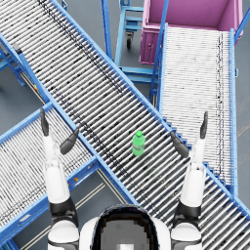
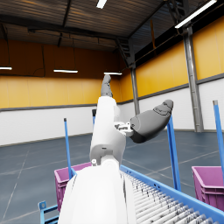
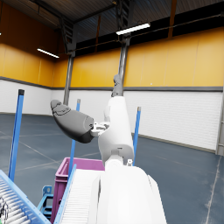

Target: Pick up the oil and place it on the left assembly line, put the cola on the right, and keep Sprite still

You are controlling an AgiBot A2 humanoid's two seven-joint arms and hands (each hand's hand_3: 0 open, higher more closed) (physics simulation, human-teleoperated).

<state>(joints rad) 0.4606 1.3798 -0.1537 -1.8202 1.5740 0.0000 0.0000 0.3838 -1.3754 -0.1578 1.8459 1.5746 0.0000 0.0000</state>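
A single green Sprite bottle (image 1: 138,144) stands upright on the long roller conveyor (image 1: 93,93), which runs diagonally from far left to near right. The bottle sits near the middle of the conveyor's width, between the two raised arms. Its label is too small to read, so the name rests on its green colour and shape.

The left hand (image 1: 52,138) is held up over the near edge of the left assembly line (image 1: 19,166), well apart from the bottle. It holds nothing, and its thumb is splayed wide from the straight fingers. In the left wrist view the left hand (image 2: 117,117) shows the same spread pose against the warehouse wall.

The right hand (image 1: 195,143) hovers over the far blue rail of the diagonal conveyor, beside the right assembly line (image 1: 195,73). It too is empty, with the thumb angled away from the fingers, as the right wrist view also shows (image 3: 109,117).

A magenta bin (image 1: 195,12) stands at the far end of the right assembly line.
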